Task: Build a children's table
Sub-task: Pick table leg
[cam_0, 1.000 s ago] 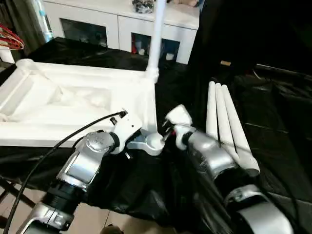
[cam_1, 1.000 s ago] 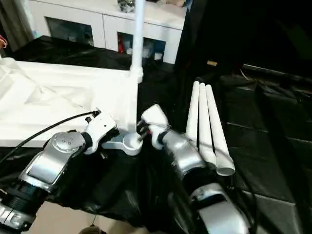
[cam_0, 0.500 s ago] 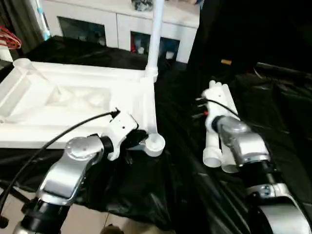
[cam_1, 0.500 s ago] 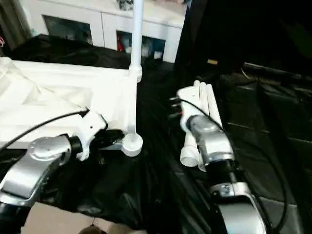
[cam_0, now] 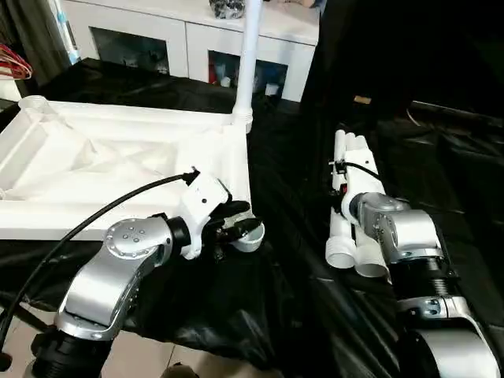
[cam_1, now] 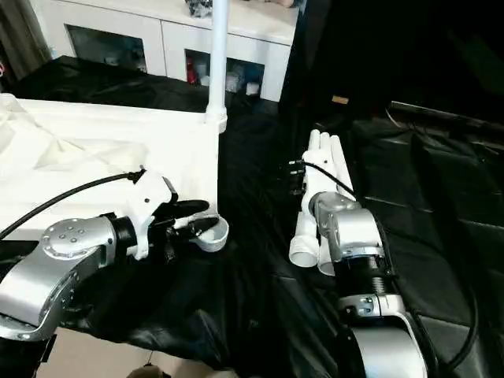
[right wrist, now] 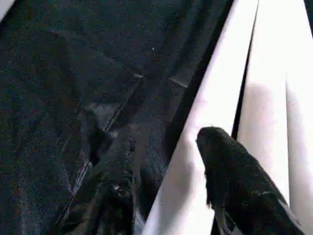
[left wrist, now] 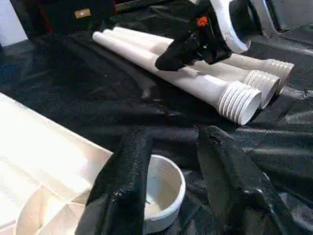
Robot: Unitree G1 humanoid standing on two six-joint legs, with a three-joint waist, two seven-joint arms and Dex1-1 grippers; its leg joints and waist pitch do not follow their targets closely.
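Note:
The white tabletop [cam_0: 118,157] lies underside up on the black cloth. One white leg [cam_0: 248,55] stands upright in its far right corner socket. My left gripper [cam_0: 240,218] is open at the near right corner socket [cam_0: 252,235]. In the left wrist view its fingers [left wrist: 129,161] stand apart over the socket's rim [left wrist: 168,188]. Three loose legs [cam_0: 340,236] lie side by side to the right. My right gripper [cam_0: 337,169] hovers low over them, open. In the right wrist view the leftmost leg [right wrist: 195,161] runs between its fingers [right wrist: 234,181].
A white cabinet [cam_0: 181,43] with glass doors stands behind the work. Black cloth [cam_0: 441,173] covers the surface to the right. A black cable [cam_0: 102,216] arcs from my left wrist. Light floor [cam_0: 157,354] shows at the near edge.
Both grippers have gone from shut to open. My right arm has swung from the near corner socket over to the loose legs. My left gripper stays at the socket.

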